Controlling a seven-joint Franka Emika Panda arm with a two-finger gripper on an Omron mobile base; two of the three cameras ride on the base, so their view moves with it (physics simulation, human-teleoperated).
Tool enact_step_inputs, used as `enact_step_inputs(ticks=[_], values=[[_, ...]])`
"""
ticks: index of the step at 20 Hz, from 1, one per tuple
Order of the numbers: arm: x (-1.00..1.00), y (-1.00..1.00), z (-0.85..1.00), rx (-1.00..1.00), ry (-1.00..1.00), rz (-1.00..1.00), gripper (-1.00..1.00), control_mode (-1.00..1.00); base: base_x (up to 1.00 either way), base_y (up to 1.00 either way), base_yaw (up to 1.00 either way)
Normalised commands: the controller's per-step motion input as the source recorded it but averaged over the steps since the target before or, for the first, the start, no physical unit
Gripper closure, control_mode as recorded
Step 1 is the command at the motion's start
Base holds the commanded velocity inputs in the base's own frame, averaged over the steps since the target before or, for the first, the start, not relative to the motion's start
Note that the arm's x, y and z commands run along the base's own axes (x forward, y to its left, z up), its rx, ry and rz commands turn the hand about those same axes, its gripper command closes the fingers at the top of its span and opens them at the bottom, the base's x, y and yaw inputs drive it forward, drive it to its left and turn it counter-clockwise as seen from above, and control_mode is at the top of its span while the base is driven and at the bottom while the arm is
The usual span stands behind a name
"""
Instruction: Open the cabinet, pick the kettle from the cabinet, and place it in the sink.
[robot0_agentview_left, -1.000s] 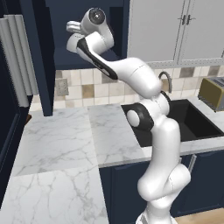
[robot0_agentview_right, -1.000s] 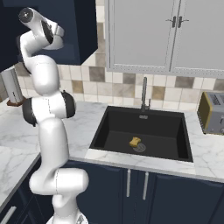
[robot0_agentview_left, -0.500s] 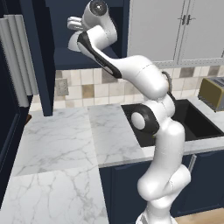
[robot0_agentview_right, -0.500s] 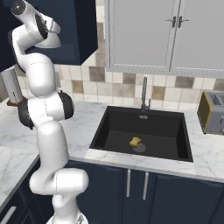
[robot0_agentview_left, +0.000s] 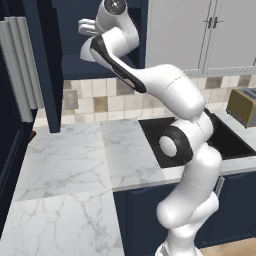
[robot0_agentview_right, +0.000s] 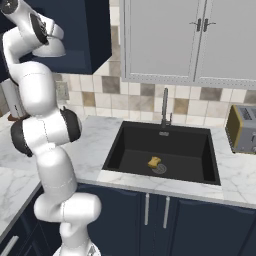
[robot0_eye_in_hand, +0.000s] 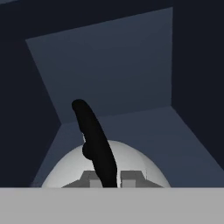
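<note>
The navy cabinet stands open, its door swung out to the left. My hand reaches up into it, seen in the left base view and the right base view. In the hand view the gripper is shut on the thin black arched handle of the white-silver kettle, which hangs clear of the cabinet's floor right under the hand. Down to the right lies the black sink with its steel faucet.
A yellow sponge lies in the sink. A boxy toaster stands on the counter at the far right. Light grey double-door cabinets hang above the sink. A tall navy unit with thick grey bar handles borders the marble counter on the left.
The arm has swung up and leftward, drawing the hand and kettle back out of the cabinet. The jaws have stayed shut.
</note>
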Motion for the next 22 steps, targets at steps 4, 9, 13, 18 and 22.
enact_step_inputs(ticks=[4,9,13,18,22], values=[[-0.47,-0.2,0.0,0.0,0.0,0.0,1.0,-1.0,0.0,0.0,0.0],[-0.47,-0.26,0.04,0.0,-0.01,0.0,1.0,-1.0,0.0,0.0,0.0],[-0.45,-0.22,0.03,0.02,0.0,0.0,1.0,-1.0,0.0,0.0,0.0],[-0.52,-0.26,0.03,0.04,0.0,0.02,1.0,-1.0,0.0,0.0,0.0],[-0.56,-0.23,0.04,0.04,0.0,0.03,1.0,-1.0,0.0,0.0,0.0]])
